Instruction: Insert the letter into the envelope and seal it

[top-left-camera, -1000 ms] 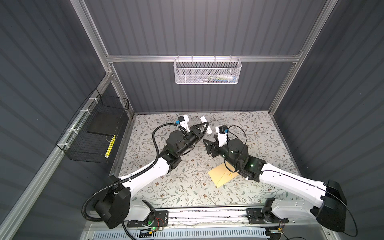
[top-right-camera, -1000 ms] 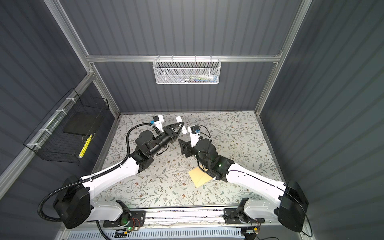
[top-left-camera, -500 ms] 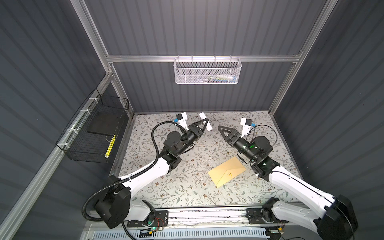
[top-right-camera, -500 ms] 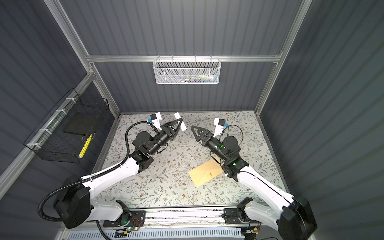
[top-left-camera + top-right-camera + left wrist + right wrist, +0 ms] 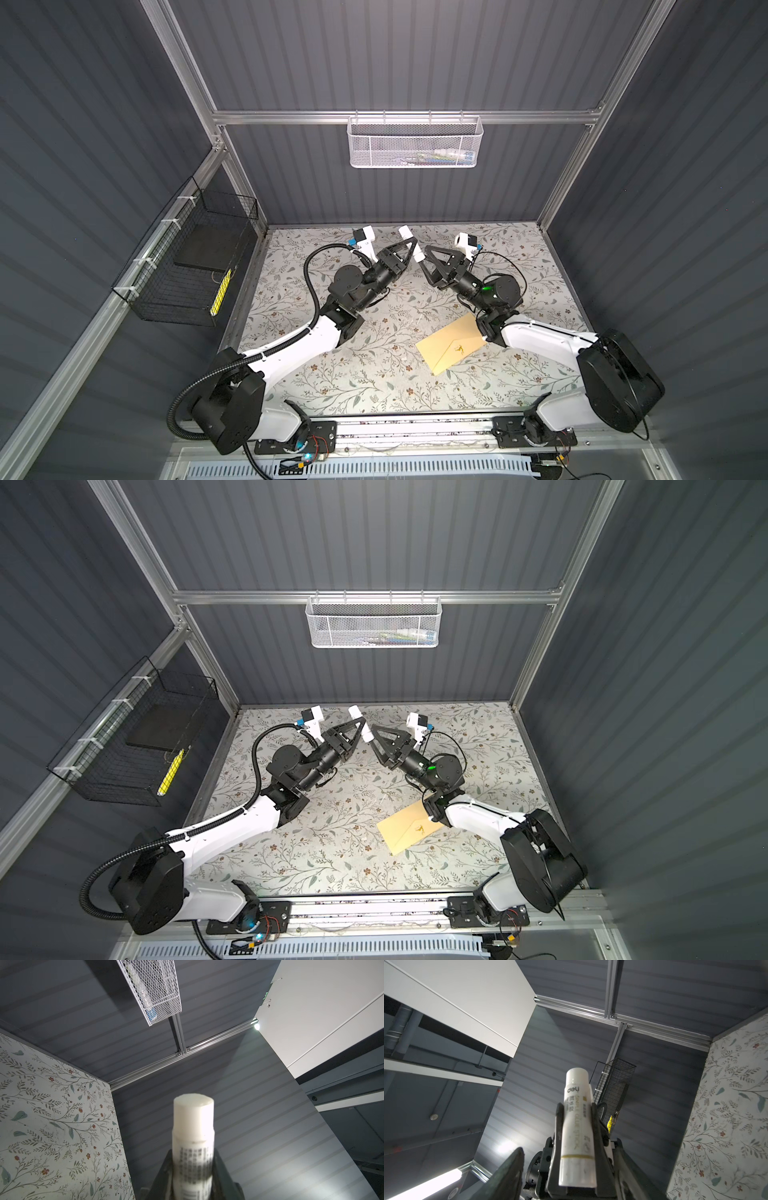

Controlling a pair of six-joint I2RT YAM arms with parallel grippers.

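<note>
Right gripper [image 5: 423, 257], back beside left gripper, narrows open jaws around glue stick [image 5: 577, 1118] clamped by left gripper [image 5: 412, 246]; sealing nears

Fig.: dark grey ribbed walls [image 5: 395, 62] w/ aluminium frame [image 5: 399, 117]. Floral-print counter [image 5: 374, 374]; white mesh basket [image 5: 415, 145] rear, black wire basket [image 5: 187, 266] left wall.
</note>
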